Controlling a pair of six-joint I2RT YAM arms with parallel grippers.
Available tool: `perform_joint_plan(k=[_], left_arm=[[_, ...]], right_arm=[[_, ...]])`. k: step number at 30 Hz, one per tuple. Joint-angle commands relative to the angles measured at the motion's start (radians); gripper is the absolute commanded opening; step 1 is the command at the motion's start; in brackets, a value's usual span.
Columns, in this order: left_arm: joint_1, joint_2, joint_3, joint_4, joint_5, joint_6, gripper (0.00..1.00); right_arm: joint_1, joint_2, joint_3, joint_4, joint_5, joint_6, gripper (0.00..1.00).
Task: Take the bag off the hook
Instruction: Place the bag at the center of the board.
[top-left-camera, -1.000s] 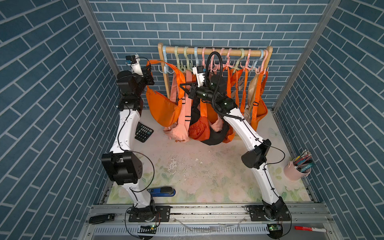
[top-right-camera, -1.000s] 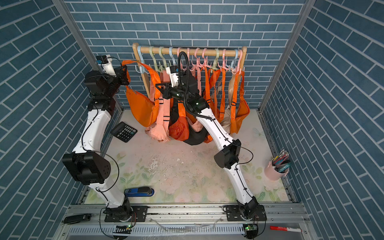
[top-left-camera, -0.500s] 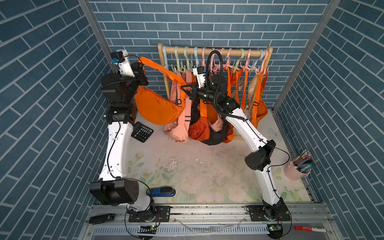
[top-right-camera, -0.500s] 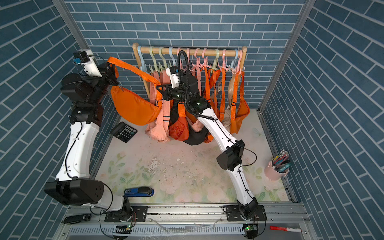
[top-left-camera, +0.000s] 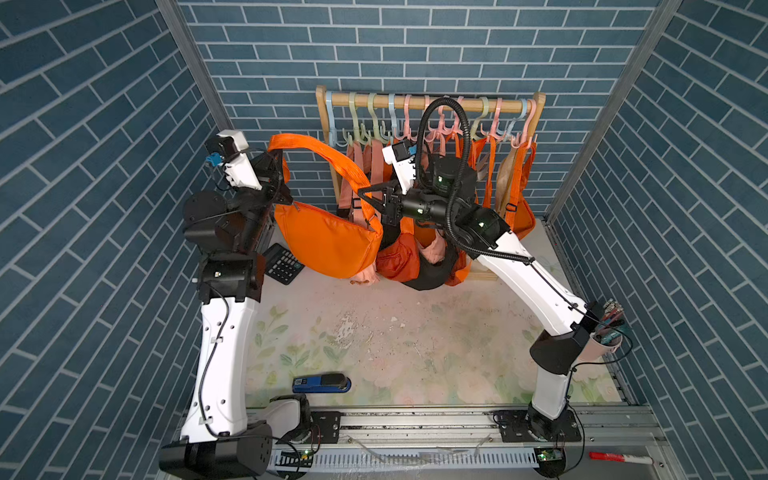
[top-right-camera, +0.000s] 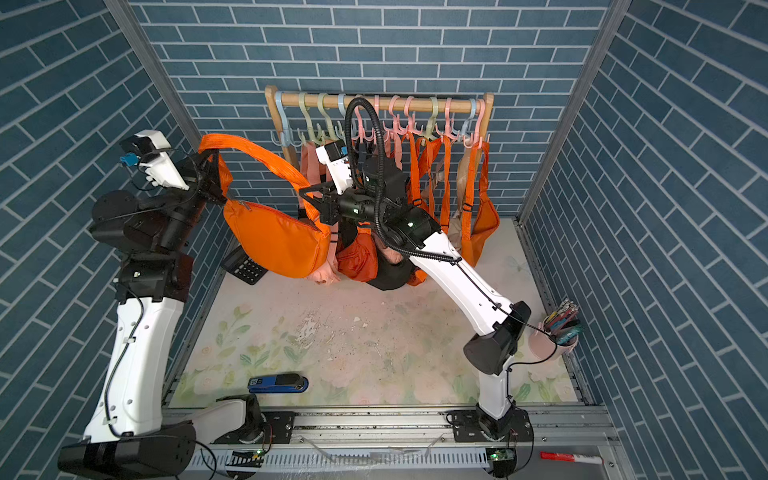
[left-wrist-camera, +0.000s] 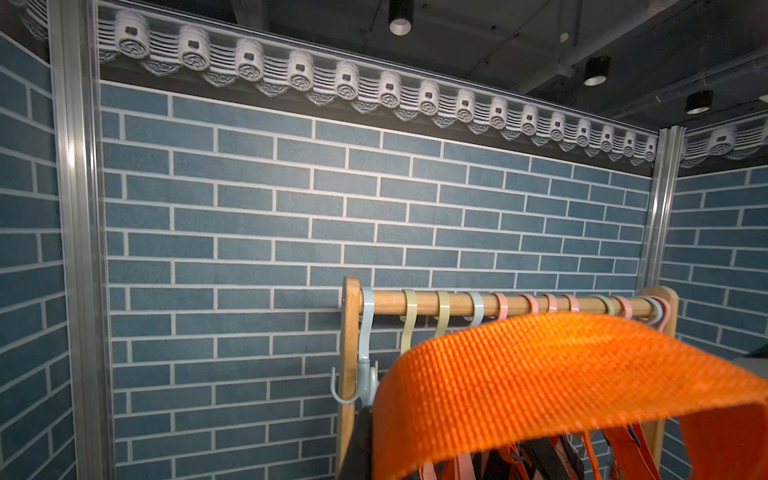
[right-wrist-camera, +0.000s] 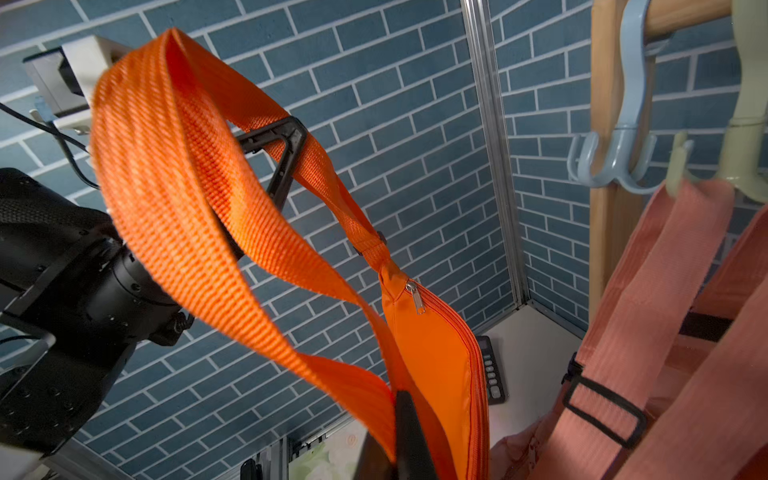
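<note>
toward ten o'clock of the floor in both top views, the orange bag (top-left-camera: 328, 245) hangs in the air above the calculator (top-left-camera: 282, 264), clear of the rack (top-left-camera: 428, 102) at twelve o'clock. the left gripper (top-left-camera: 279, 183) is clamped tight on its strap (top-left-camera: 324, 153) just above one end. a second ago this arm sat close against the rack's nine o'clock end with the bag among the others; since then it has swung out toward eight o'clock, taking the loop along. the pale blue hook (left-wrist-camera: 361, 382) at that end stands bare in the left wrist view, so the strap looks to be off it. the right gripper (top-left-camera: 365, 199) is fully closed beside the strap's other end; whether it pinches the webbing i cannot tell. the unhooking itself seems done, with only carrying the bag clear left.
</note>
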Motion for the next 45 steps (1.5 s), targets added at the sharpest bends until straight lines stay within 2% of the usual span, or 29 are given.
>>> perform_joint_plan(k=[1, 9, 19, 29, 36, 45], left_arm=[[-0.018, -0.069, -0.049, 0.008, 0.028, 0.01, 0.0], [-0.105, -0.238, -0.186, -0.058, 0.024, 0.071, 0.0], [-0.195, -0.431, -0.422, -0.135, -0.009, 0.113, 0.0], [-0.27, -0.577, -0.607, -0.211, -0.033, 0.124, 0.0], [-0.312, -0.609, -0.725, -0.262, -0.059, 0.128, 0.0], [-0.472, -0.616, -0.687, -0.39, -0.182, 0.241, 0.0]], right_arm=[[0.02, -0.086, -0.077, 0.0, 0.05, -0.073, 0.0], [0.098, -0.297, -0.36, -0.006, 0.158, -0.16, 0.0], [0.179, -0.535, -0.724, 0.017, 0.286, -0.212, 0.0], [0.212, -0.689, -0.952, 0.021, 0.347, -0.206, 0.0], [0.213, -0.782, -1.116, 0.03, 0.435, -0.187, 0.0], [0.215, -0.906, -1.176, -0.02, 0.466, -0.167, 0.0]])
